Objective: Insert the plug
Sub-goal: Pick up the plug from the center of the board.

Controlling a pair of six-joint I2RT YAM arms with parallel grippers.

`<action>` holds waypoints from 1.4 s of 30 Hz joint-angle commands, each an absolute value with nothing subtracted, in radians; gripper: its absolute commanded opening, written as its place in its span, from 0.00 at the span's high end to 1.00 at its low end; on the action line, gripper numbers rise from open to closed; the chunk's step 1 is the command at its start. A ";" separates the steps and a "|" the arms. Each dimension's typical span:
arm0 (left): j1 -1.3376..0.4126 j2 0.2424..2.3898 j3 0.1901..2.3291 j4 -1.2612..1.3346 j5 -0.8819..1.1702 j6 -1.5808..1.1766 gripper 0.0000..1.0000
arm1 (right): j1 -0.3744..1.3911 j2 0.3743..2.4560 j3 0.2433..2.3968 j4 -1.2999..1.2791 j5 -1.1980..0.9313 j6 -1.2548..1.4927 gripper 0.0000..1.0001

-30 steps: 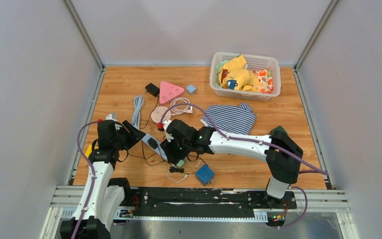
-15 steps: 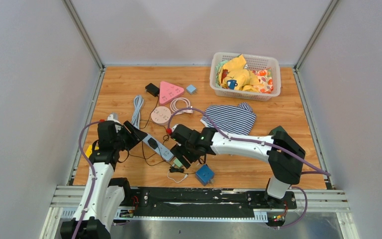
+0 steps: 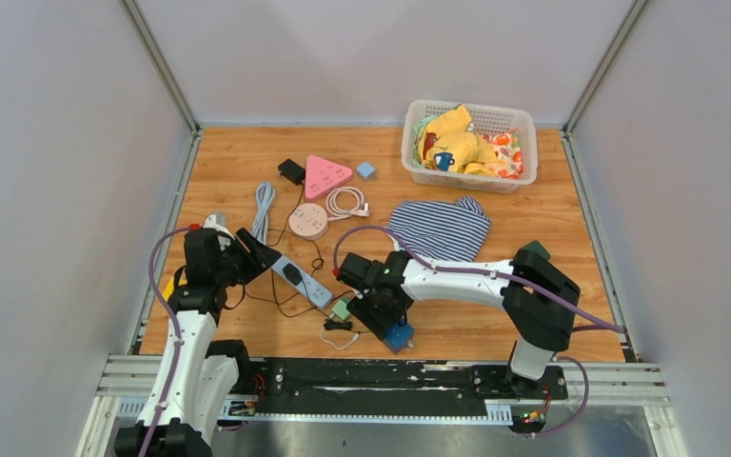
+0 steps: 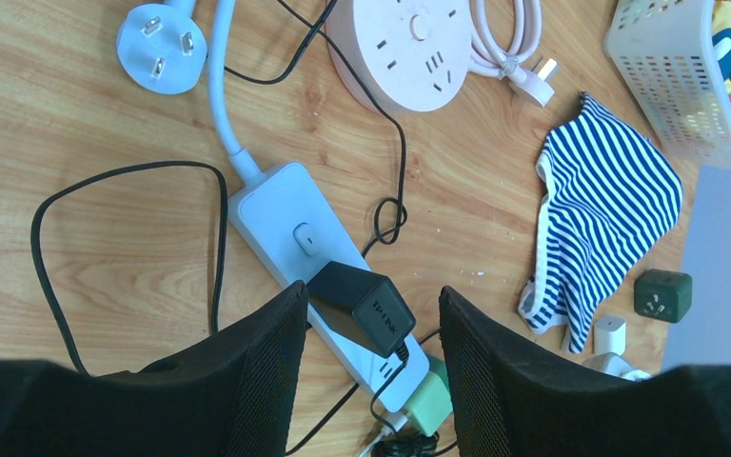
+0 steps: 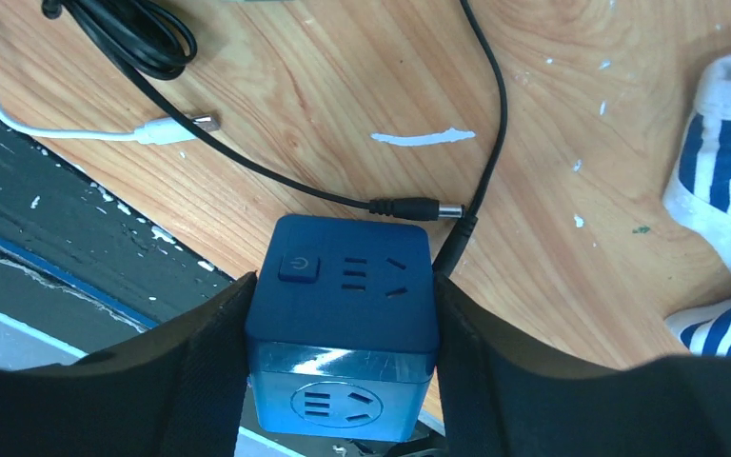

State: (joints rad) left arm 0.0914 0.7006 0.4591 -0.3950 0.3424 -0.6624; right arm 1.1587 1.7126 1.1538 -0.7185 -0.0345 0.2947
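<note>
Blue cube socket (image 5: pixel 341 314) at the near edge of the wooden table (image 3: pixel 552 286), wedged between the fingers of the right gripper (image 5: pixel 343 295), both black pads flat against its sides in a half-wide clasp. Different from a second ago: then this same claw over the end of the white power strip (image 4: pixel 281 205), beside the green plug (image 4: pixel 428 405), with the cube uncovered and alone; half a second ago, midway back toward the near edge; now directly over the cube. Green plug left on the table, touching the strip's far end, not clearly seated in any outlet. Black adapter (image 4: pixel 362 307) upright in the strip, just past the strip's switch. Left gripper (image 4: pixel 371 305) unmoved across all three moments, fingers about half apart on either side of the strip and adapter; contact with the strip impossible to judge from the wrist view. Legible writing: "TP-LINK" in pale letters on the adapter's side. On the cube's top face, a power symbol on a square button beside slotted outlets; another outlet on its shiny side face. Just beyond the cube, a black cable (image 5: pixel 495 105) ending in a silver-tipped barrel connector, and a white USB lead (image 5: pixel 176 126). Farther off, a striped cloth (image 3: pixel 443 227), a round pink socket (image 4: pixel 409 43) and a white basket (image 3: pixel 471 143).
</note>
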 commanded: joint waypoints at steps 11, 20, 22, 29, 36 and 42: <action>0.085 0.656 0.482 -0.420 0.439 -0.655 0.46 | 1.119 1.571 1.215 -0.715 0.047 0.320 0.74; 0.038 0.618 0.456 -0.182 0.544 -0.745 0.45 | 0.960 1.428 1.217 -0.486 0.024 0.477 0.74; 0.012 0.611 0.431 -0.084 0.557 -0.803 0.44 | 0.924 1.424 1.224 -0.429 -0.043 0.522 0.74; -0.139 0.629 0.450 -0.031 0.498 -0.785 0.27 | 0.837 1.432 1.241 -0.247 -0.113 0.681 0.75; -0.286 0.639 0.499 -0.028 0.420 -0.722 0.16 | 0.824 1.448 1.246 -0.103 -0.107 0.826 0.75; -0.396 0.652 0.541 -0.024 0.330 -0.645 0.14 | 0.823 1.496 1.282 -0.041 -0.150 0.909 0.75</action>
State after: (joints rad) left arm -0.3462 0.6434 0.4896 -0.0555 0.4019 -0.7151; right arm 0.8349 1.4609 1.2278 -0.1337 -0.1139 0.8165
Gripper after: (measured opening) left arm 0.856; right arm 0.634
